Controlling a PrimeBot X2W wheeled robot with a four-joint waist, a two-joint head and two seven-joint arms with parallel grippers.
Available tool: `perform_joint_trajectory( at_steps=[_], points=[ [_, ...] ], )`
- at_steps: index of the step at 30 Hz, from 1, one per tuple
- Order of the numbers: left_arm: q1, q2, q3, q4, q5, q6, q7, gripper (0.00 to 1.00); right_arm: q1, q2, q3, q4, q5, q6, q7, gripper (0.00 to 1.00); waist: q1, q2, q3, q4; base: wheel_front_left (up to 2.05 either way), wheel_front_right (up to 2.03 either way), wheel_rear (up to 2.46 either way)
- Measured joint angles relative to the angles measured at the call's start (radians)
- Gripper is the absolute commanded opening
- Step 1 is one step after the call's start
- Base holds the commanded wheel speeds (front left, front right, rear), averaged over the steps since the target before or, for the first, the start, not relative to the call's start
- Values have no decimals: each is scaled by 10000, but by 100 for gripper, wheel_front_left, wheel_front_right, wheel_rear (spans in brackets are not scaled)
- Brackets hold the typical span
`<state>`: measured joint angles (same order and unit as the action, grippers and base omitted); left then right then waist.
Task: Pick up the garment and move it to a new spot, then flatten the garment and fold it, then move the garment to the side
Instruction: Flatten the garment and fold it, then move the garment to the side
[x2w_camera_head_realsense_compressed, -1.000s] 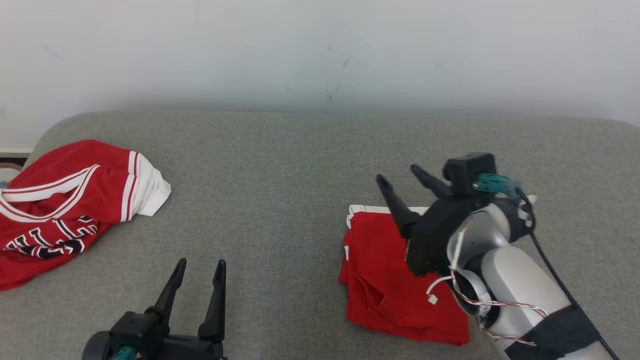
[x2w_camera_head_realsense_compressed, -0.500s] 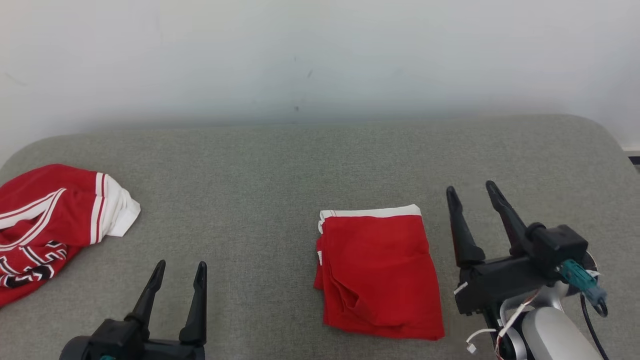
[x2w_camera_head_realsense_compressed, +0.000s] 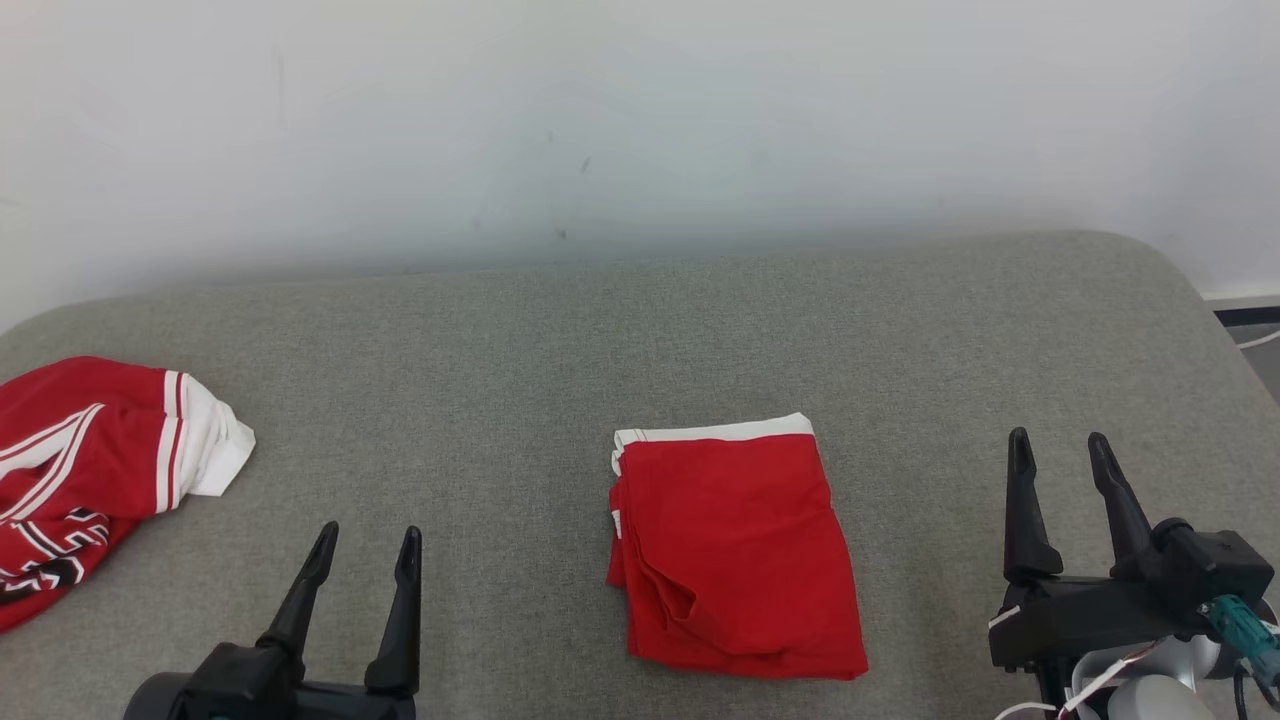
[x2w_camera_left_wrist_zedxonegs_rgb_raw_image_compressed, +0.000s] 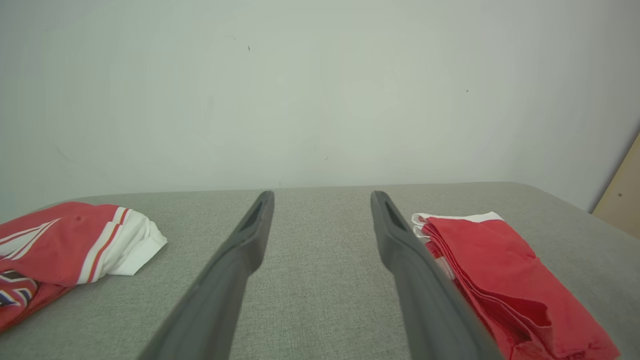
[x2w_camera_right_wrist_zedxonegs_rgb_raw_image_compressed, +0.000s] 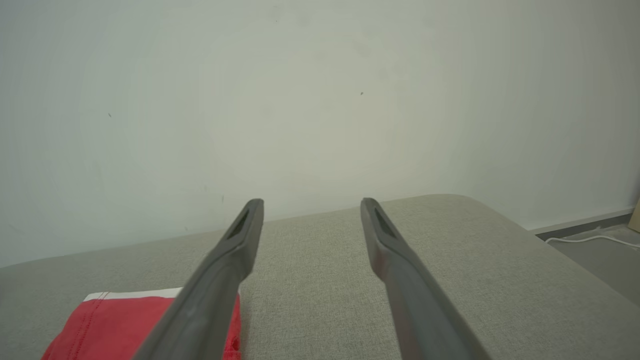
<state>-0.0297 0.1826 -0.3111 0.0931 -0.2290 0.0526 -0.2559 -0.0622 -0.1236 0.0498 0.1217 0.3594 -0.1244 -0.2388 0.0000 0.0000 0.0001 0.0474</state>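
Note:
A folded red garment (x2w_camera_head_realsense_compressed: 730, 550) with a white band along its far edge lies flat on the grey cushion, right of centre. My right gripper (x2w_camera_head_realsense_compressed: 1058, 440) stands open to its right, apart from the cloth, fingers pointing away. My left gripper (x2w_camera_head_realsense_compressed: 368, 535) is open at the lower left, with nothing between its fingers. In the left wrist view the folded garment (x2w_camera_left_wrist_zedxonegs_rgb_raw_image_compressed: 505, 270) lies just right of my open left gripper (x2w_camera_left_wrist_zedxonegs_rgb_raw_image_compressed: 322, 197). In the right wrist view the garment's corner (x2w_camera_right_wrist_zedxonegs_rgb_raw_image_compressed: 115, 320) sits at the lower left, behind one finger of my open right gripper (x2w_camera_right_wrist_zedxonegs_rgb_raw_image_compressed: 311, 205).
A crumpled red jersey (x2w_camera_head_realsense_compressed: 90, 480) with white stripes and black lettering lies at the cushion's left edge, also in the left wrist view (x2w_camera_left_wrist_zedxonegs_rgb_raw_image_compressed: 65, 245). A pale wall stands behind. Beyond the cushion's right edge (x2w_camera_head_realsense_compressed: 1215, 330) is floor with a white cable (x2w_camera_right_wrist_zedxonegs_rgb_raw_image_compressed: 590, 239).
My right gripper has drawn back off the folded garment, going right and down, still open. The head camera has swung right, shifting the whole scene left. The left gripper holds its pose.

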Motion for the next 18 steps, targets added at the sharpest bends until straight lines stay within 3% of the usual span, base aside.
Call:
perform_joint_trajectory(
  at_steps=[18],
  points=[
    [36,-82,-13,151,-8,12,0,100,-4,188,-111,188,-38,-2,-90,100,0,1,72,167,0,0,0]
  ],
)
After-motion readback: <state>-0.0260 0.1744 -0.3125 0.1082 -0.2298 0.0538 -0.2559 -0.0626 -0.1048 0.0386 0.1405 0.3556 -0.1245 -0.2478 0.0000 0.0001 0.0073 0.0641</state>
